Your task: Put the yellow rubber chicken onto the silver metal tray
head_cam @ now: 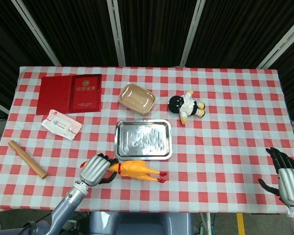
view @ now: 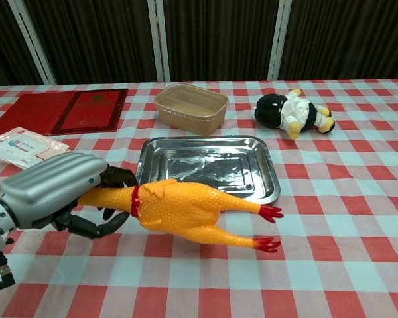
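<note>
Dark fingers (view: 113,177) of the left hand (view: 53,192) are curled around the neck of the chicken (view: 186,209), gripping it just behind the red collar, with the tip of the head poking out past the left side of the hand. In the chest view the chicken's yellow body hangs in front of the near rim of the tray (view: 268,173) and slants down to the right, its red feet lowest; whether the feet touch the surface (view: 345,232) cannot be told. In the head view the chicken (head_cam: 137,170) lies just below the tray (head_cam: 142,140), still outside it, with the left hand (head_cam: 94,170) at its left end. The tray itself is bare, its crinkled silver floor showing. The right hand (head_cam: 286,178) sits at the lower right edge of the head view, well apart from everything, its dark fingers (head_cam: 277,156) spread and holding nothing. Behind the tray stands a tan tub (view: 191,107), and to its right a black-and-white doll (view: 292,112) lies on its side. At the far left of the checked cloth lie a red folder (head_cam: 71,94), a pink-and-white packet (head_cam: 61,124) just in front of it, and a wooden rod (head_cam: 27,159) near the left edge.
</note>
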